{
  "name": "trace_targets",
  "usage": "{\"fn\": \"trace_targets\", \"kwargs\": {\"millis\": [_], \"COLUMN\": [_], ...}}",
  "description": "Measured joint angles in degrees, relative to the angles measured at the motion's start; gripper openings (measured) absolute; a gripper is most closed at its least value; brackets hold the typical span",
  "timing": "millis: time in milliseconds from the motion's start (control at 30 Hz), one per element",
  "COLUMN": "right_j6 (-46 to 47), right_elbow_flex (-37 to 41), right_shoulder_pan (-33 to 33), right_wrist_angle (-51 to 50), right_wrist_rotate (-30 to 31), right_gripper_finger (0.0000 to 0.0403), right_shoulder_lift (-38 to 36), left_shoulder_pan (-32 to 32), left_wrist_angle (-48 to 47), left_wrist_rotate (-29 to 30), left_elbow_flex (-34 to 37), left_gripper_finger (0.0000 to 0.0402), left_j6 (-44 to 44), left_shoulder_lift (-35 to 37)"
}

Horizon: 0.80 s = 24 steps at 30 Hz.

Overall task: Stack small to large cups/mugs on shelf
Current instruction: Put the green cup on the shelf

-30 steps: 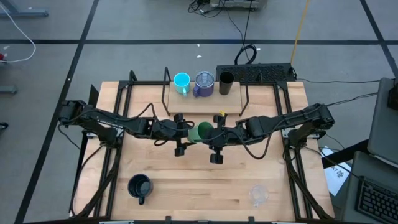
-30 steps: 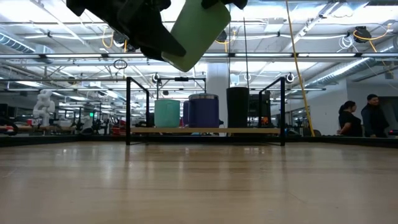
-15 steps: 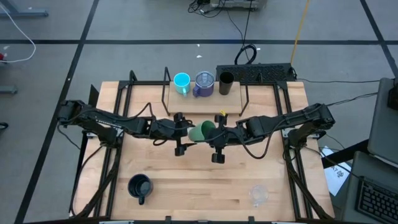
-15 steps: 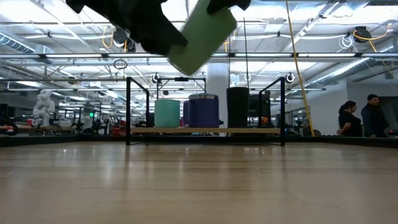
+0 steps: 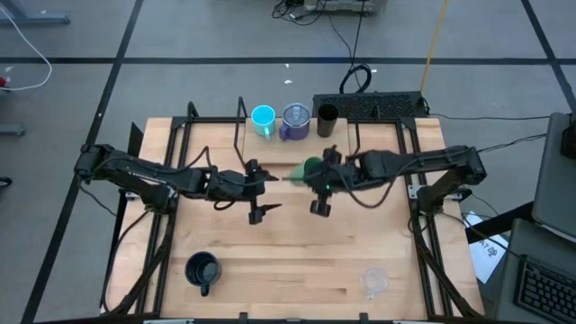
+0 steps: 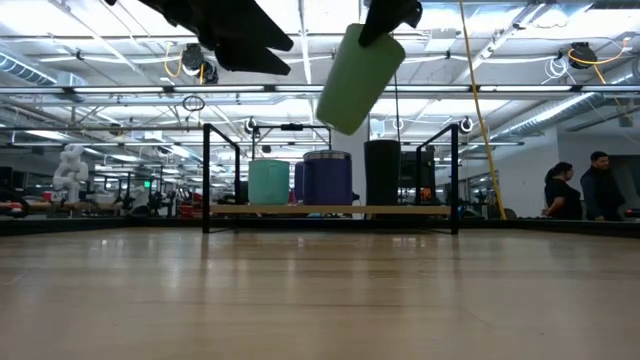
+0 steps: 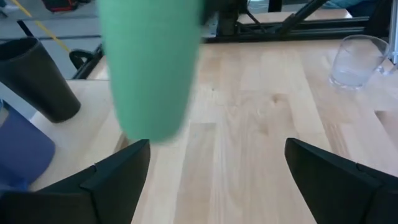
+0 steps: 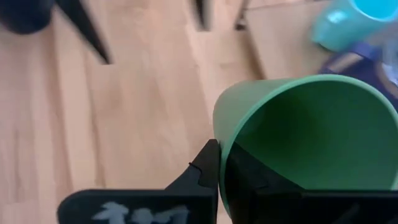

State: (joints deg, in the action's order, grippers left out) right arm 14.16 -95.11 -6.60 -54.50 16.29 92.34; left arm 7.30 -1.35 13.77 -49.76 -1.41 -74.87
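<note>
The right hand [image 5: 321, 177] grips the green cup [image 5: 311, 167] by its rim — one finger [image 8: 208, 168] presses the outside of the wall, the other sits inside the cup's mouth. The cup hangs tilted in the air above the tabletop [image 5: 297, 261], just in front of the shelf [image 5: 297, 153]; in the low view it [image 6: 360, 78] floats well above the shelf's board, mouth up toward the hand.

The left hand [image 5: 270, 178] is spread wide and holds nothing. It sits just beside the green cup, on the left arm's side of it; its wrist view shows the cup's wall [image 7: 152, 68] close ahead, between and beyond its two dark fingers [image 7: 106, 183].

On the shelf stand three vessels in a row: the cyan handled mug [image 5: 263, 119], the blue-purple mug [image 5: 295, 121] with a silvery inside, and the dark tumbler [image 5: 328, 120]. The first two are just beside each other; the tumbler stands near them.

At the tabletop's near edge, the black handled mug [image 5: 202, 271] stands on the left arm's side and the clear cup [image 5: 374, 283] on the right arm's side — well apart from each other and from the shelf.

Two people [image 6: 582, 188] stand in the room beyond the table.
</note>
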Motion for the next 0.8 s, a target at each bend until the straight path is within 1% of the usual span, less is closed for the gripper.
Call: {"fn": "trace_targets", "kwargs": {"millis": [200, 300, 467, 633, 733, 800], "right_j6": [0.6, 1.3, 1.3, -0.1, -0.5, -0.7], "right_elbow_flex": [-5.1, -6.6, -6.7, -6.7, -6.7, -6.8], "right_shoulder_pan": [4.8, 7.9, 13.3, 18.1, 21.0, 22.5], "right_wrist_angle": [-8.2, -10.4, -14.1, -16.0, -16.1, -16.2], "right_wrist_rotate": [-0.6, -3.9, -6.4, -7.6, -9.2, -9.2], "right_gripper_finger": [0.0001, 0.0000, 0.0000, 0.0000, 0.0000, 0.0000], "right_shoulder_lift": [0.0, -0.1, 0.0, 0.3, 0.4, 1.0], "left_shoulder_pan": [1.1, 1.7, 2.8, 3.6, 3.7, 3.7], "left_wrist_angle": [-0.4, -0.3, -0.2, 0.1, 0.6, 0.9], "left_wrist_rotate": [0.3, 0.3, 0.3, 0.3, 0.3, 0.3], "left_elbow_flex": [0.0, 0.0, 0.0, 0.0, 0.0, 0.0], "left_gripper_finger": [0.0334, 0.0314, 0.0287, 0.0272, 0.0271, 0.0271], "left_j6": [-1.0, -2.0, -2.0, -2.1, -2.1, -2.1], "left_shoulder_lift": [0.0, 0.0, -0.1, -0.1, -0.1, -0.1]}}
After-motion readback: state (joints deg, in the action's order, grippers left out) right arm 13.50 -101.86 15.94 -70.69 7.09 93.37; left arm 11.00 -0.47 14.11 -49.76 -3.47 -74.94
